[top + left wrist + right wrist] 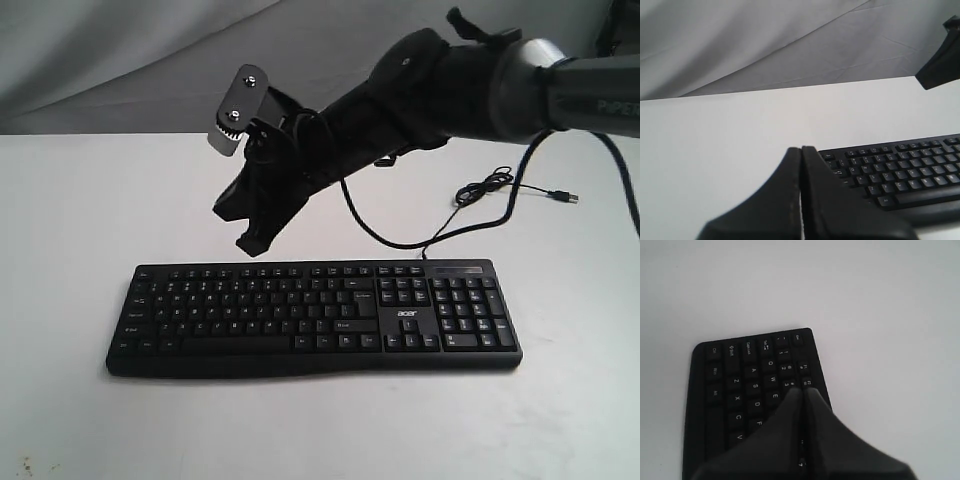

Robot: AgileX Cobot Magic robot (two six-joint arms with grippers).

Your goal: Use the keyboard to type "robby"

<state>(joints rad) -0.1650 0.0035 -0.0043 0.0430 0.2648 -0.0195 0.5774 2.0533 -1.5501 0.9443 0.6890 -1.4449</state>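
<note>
Pale matte surface (90, 220), grey draped cloth (120, 50) behind. Wide black plastic keyboard (310, 318) flat toward six o'clock: low, close-set keys, easily pressed two at once by a blunt tip. Right jaws pressed together above its eleven-o'clock rows; left jaws closed too, off nine o'clock. Thin cable (480, 188) looped at one o'clock, liable to snag

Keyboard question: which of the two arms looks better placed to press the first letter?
Probably the right. Its shut right gripper hangs above the upper key rows of the wide black plastic keyboard, while the shut left gripper sits off beside its end.
</note>
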